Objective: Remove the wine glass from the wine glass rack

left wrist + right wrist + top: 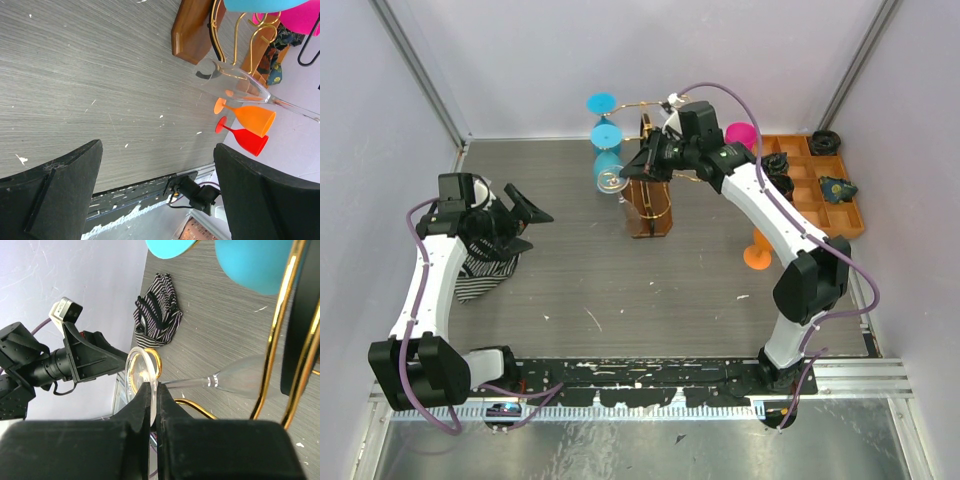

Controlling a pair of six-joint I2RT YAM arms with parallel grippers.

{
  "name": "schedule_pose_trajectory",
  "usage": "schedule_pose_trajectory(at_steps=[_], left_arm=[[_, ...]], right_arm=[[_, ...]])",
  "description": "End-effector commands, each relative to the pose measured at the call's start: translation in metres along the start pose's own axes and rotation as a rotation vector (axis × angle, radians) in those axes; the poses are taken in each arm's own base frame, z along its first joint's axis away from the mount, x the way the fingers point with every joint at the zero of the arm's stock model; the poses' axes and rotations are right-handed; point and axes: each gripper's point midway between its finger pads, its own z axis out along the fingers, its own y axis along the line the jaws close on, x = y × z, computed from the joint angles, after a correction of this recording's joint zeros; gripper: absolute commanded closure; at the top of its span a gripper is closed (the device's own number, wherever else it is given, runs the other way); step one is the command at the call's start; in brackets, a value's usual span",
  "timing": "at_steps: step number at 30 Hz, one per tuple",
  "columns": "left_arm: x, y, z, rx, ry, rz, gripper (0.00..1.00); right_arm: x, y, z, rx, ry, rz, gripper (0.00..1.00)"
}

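I see one clear wine glass (232,80), and it is upside down at the rack (648,208), its bowl against the gold wire and above the surface (580,270). My right hand (154,390) is pinched on the rim of the glass's round foot, with the stem running down from there toward the bowl. I cannot tell whether the wire bears any of the glass's weight.

There is one rack, gold wire on a brown wooden base, toward the back of the surface. Blue glassware (607,135) hangs on its far left side. I count two blue pieces in the right wrist view but cannot tell whether they are one glass or two. One pink glass (740,135) shows behind my right arm.

To the right of the rack, one orange glass (250,117) and one red glass (247,141) stand close together on the surface. Beyond them, in the far right corner, sits one orange tray (807,172), where I make out four dark items.

My left hand (157,147) is well apart from the rack, its two fingers spread wide and gripping nothing. One striped cloth (485,275) lies beside the left arm.
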Motion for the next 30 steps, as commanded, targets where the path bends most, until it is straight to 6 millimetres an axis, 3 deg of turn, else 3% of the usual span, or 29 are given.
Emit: schedule_pose_trajectory(at_steps=[1,10,18,30], left_arm=[[0.004,-0.006,-0.005,0.022,0.016,0.013,0.0],[0.005,-0.005,-0.004,0.018,0.019,0.011,0.0],[0.004,-0.006,-0.005,0.022,0.018,0.011,0.0],[0.005,-0.005,-0.003,0.02,0.025,0.01,0.0]], right_arm=[[-0.044,0.0,-0.013,0.023,-0.149,-0.048,0.99],[-0.069,-0.008,-0.019,0.015,-0.227,0.016,0.99],[-0.085,-0.009,-0.002,-0.01,-0.252,0.061,0.99],[-0.101,0.01,0.012,-0.105,-0.267,0.093,1.0]])
